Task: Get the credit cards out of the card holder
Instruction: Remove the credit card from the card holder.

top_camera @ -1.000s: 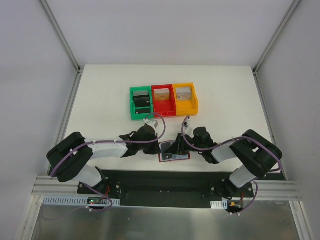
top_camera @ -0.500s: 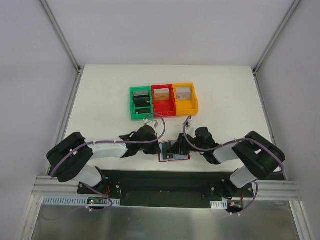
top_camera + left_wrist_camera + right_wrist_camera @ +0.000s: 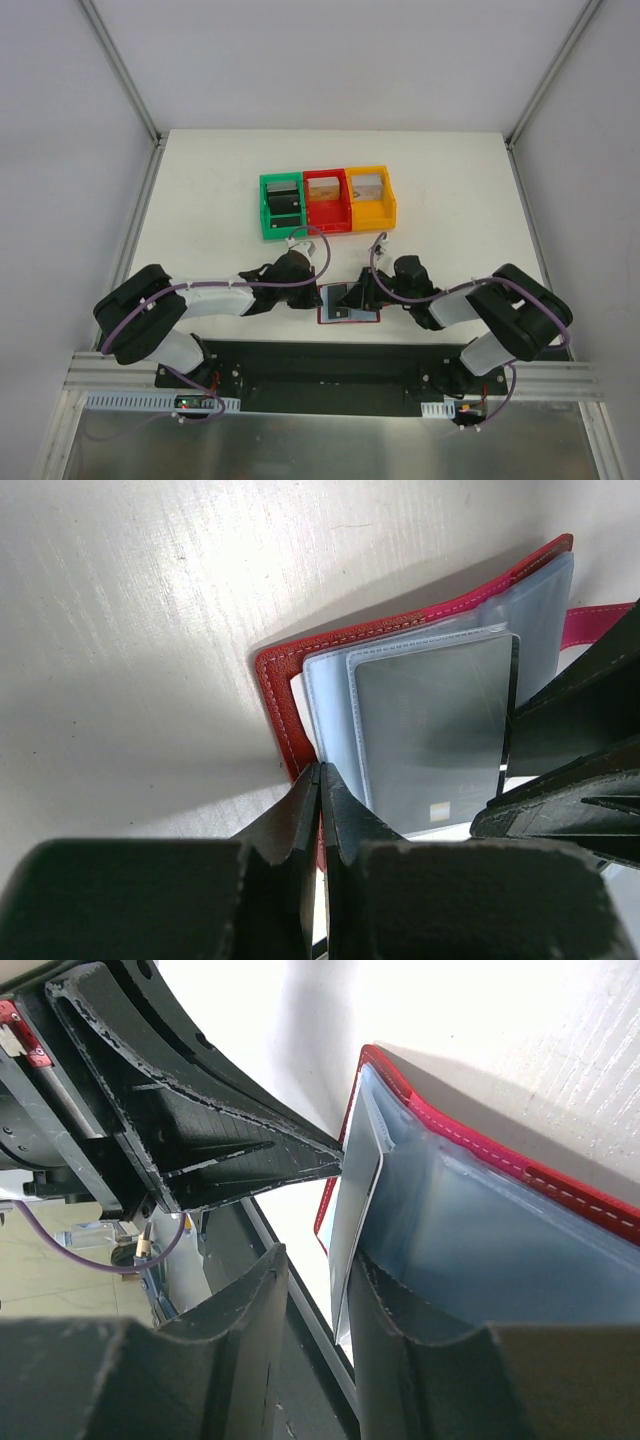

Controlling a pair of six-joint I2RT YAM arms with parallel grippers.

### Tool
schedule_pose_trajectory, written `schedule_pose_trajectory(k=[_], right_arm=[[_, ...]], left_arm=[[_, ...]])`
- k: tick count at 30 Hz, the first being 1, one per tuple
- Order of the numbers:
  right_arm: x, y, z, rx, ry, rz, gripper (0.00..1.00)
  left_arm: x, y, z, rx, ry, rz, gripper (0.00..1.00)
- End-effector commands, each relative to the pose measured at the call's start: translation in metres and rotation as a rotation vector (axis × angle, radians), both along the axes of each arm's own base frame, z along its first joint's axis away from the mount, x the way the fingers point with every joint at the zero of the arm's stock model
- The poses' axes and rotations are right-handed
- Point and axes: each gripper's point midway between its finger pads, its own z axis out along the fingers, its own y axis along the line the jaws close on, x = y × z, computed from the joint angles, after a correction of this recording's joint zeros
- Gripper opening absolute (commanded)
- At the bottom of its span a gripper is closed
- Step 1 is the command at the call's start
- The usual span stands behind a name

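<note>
The dark red card holder lies open on the white table, close to the near edge, between both arms. In the left wrist view its red cover holds clear sleeves, and a grey card sits in one of them. My left gripper is shut on the cover's edge and also shows in the top view. My right gripper is open at the sleeves' open side, in the top view too. A card's thin edge stands between its jaws, against the right one. The holder's red edge runs behind.
Green, red and orange plastic bins stand in a row behind the card holder. The table's front edge and a black base plate lie just below the holder. My right fingers crowd the left wrist view.
My right arm has shifted a little to the right along the card holder. My left arm and the holder have stayed put.
</note>
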Motion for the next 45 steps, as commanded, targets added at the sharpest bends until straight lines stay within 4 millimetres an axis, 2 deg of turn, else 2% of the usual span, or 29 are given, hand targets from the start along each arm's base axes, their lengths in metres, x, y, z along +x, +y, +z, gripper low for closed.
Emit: schedule_pose_trajectory(k=[1,16,26,45], right_arm=[[0.003,0.003,0.022,0.073,-0.068,0.016,0.32],[0.005,-0.003,0.023,0.076,-0.07,0.004,0.3],[0.006,-0.005,0.025,0.08,-0.073,-0.001,0.24],[0.011,-0.01,0.029,0.091,-0.074,-0.02,0.23]], left_arm=[[-0.005,0.027,-0.026,0.117,0.024,0.044,0.0],[-0.007,0.032,-0.03,0.14,0.038,0.059,0.0],[-0.008,0.032,-0.032,0.144,0.043,0.059,0.0],[-0.008,0.038,-0.034,0.163,0.043,0.064,0.0]])
